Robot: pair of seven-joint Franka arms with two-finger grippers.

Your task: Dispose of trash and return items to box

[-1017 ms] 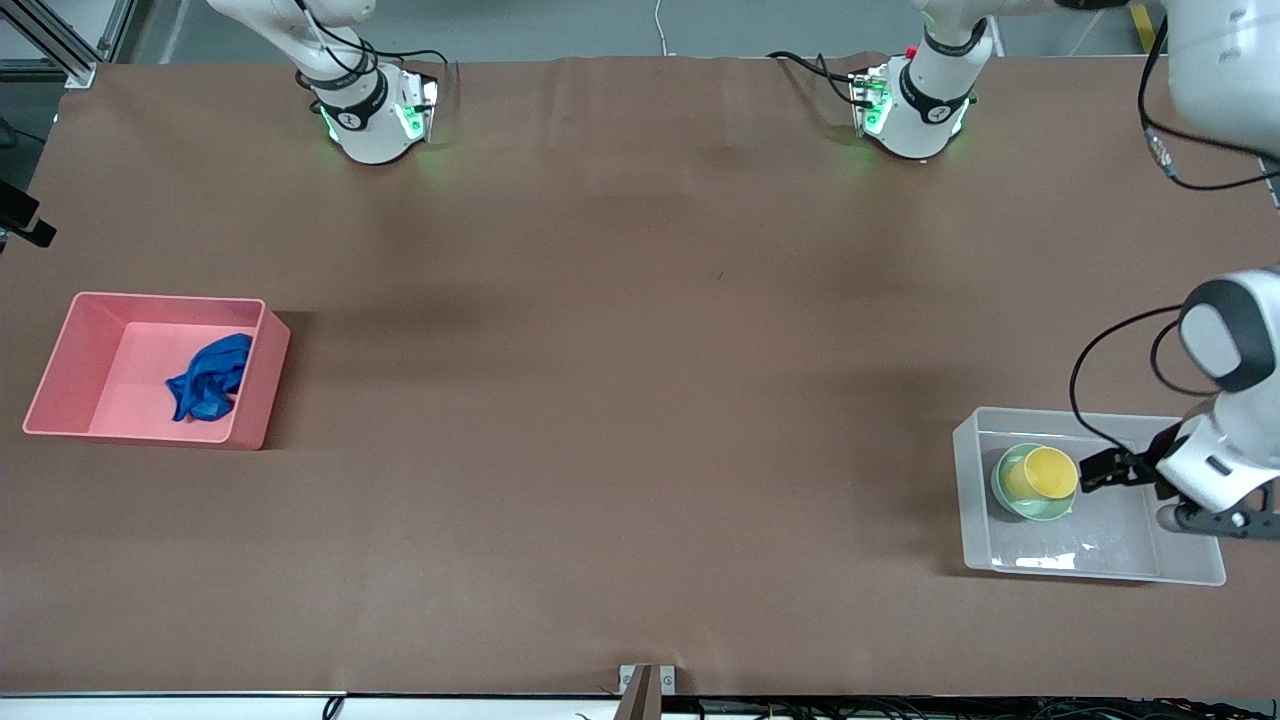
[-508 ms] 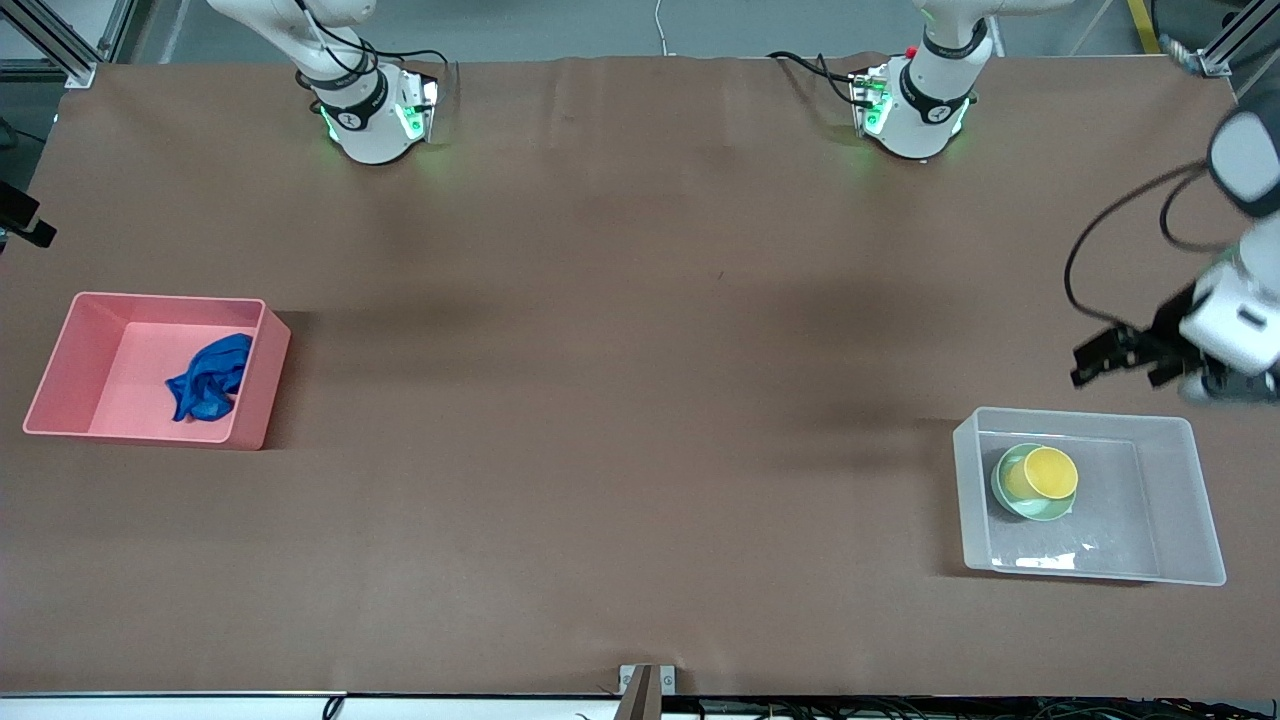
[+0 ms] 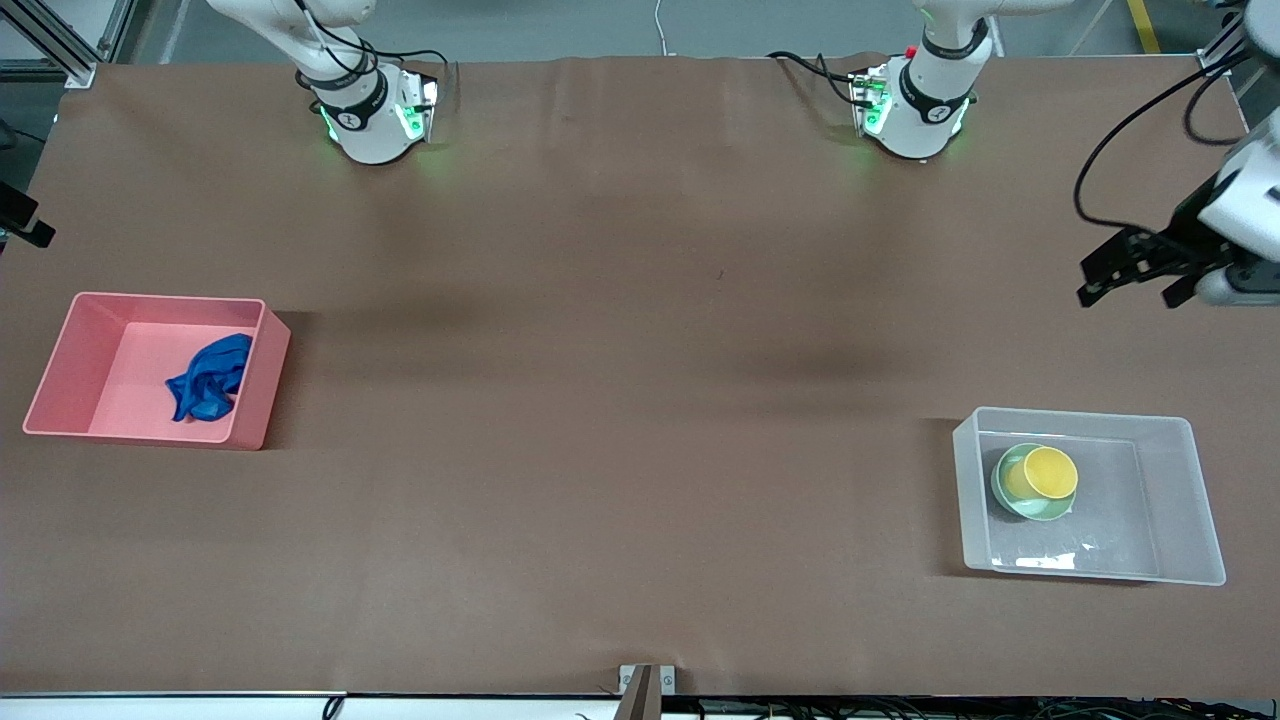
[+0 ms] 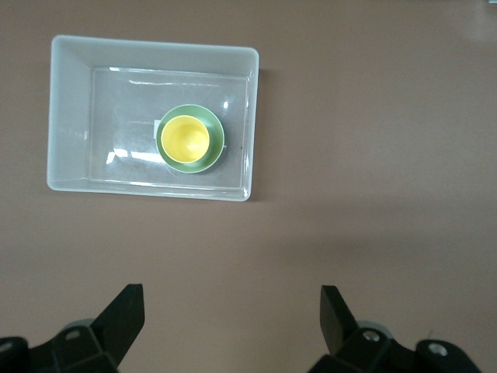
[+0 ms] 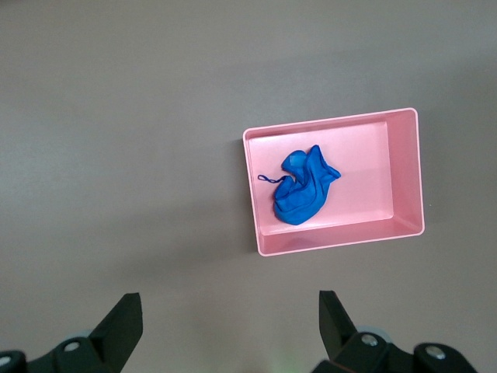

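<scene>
Looking over the table (image 3: 620, 400), I am judging the sorting part of the job as finished. The blue cloth (image 3: 210, 377) is lying inside the pink tub (image 3: 60, 370) at the right arm's end of the table, at about nine o'clock in the front view. The yellow cup (image 3: 1048, 472) is sitting nested in the mint-green bowl (image 3: 1008, 492), and both are resting inside the clear box (image 3: 1180, 500) at the left arm's end, at roughly four o'clock.

I am seeing the left hand (image 3: 1135, 272) hanging in the air with nothing in it, at about three o'clock in the front view, over bare table beside the box; its fingers (image 4: 124, 315) are spread wide apart in its wrist view. The right hand (image 5: 229, 326) is only just showing at the left edge of the front view, but its wrist camera is looking straight down on the pink tub and the cloth from high up, and its fingers (image 5: 332, 315) are likewise standing well apart with nothing between them.

I am reading this as the closing step, with both arms clear of the containers. Nothing is left loose on the table that I can see, so the next move is calling only for parking both arms, keeping them well above the tub and box rims.
</scene>
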